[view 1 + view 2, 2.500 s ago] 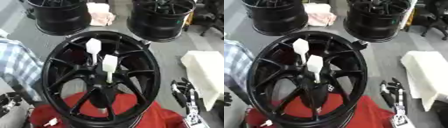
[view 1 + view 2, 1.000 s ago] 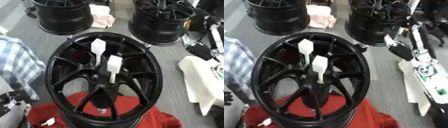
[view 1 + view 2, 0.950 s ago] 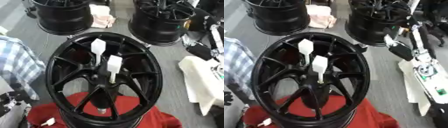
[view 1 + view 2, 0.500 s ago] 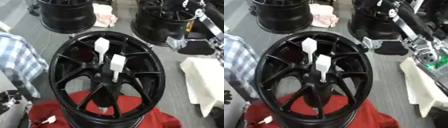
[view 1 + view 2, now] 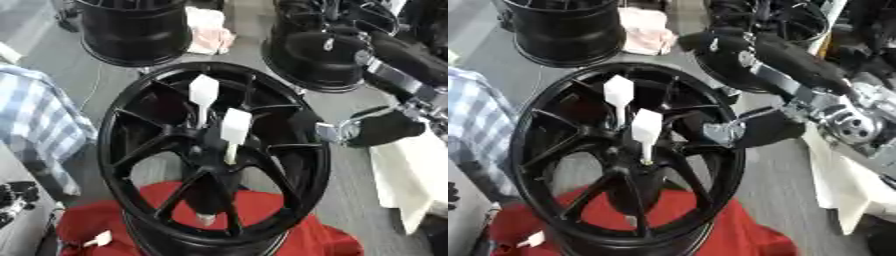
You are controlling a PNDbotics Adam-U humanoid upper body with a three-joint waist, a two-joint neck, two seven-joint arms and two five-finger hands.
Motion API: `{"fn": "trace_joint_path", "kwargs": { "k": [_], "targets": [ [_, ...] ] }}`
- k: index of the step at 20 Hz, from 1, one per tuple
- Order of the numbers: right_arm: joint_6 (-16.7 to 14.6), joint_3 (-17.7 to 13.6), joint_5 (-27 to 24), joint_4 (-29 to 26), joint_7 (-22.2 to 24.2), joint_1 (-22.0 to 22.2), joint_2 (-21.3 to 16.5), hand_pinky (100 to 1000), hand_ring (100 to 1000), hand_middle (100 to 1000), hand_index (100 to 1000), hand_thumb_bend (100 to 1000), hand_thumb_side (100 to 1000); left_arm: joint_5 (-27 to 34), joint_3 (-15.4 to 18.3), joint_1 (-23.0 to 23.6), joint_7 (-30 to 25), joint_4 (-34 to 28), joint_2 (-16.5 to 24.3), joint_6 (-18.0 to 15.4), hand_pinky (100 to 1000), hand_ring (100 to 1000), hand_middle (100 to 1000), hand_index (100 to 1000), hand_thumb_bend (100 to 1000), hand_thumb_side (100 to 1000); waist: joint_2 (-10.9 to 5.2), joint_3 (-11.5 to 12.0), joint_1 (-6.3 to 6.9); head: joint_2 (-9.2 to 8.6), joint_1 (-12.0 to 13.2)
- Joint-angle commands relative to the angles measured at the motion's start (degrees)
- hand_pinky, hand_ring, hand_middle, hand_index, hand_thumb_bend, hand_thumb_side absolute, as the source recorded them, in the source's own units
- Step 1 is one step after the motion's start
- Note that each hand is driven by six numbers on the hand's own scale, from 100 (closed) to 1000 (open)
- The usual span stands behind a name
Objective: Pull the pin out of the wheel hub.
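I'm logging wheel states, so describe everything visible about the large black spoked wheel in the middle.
The large black spoked wheel looks like glossy metal, with thin spokes running from a central hub to a deep rim. It lies on a red cloth. Two white flat-headed pins stand upright at its hub. The robot's right hand reaches over its right rim.

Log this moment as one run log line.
right hand: over wheel rim, reaching toward pins | two white pins: upright in hub | left hand: idle, lower left | pin: not yet pulled
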Motion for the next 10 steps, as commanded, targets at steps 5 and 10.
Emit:
{"fn": "trace_joint_path", "kwargs": {
  "k": [5,10],
  "targets": [
    [5.1,0.3,-5.3,-0.6,5.8,-4.3,3.2,840,874,859,962,330,502,-0.2,0.1,-0.6,-0.3,-1.2,1.3,0.0,678,680,629,737,468,514,-0.94,-0.1,0.35,0.42,0.0],
    [9.7,-1.2,-7.9,1.1,13.4,-7.3,7.6,837,874,861,964,344,525,-0.1,0.1,-0.4,-0.3,-1.1,1.2,0.0,678,680,629,737,470,514,-1.01,-0.4,0.52,0.64,0.2]
  ]
}}
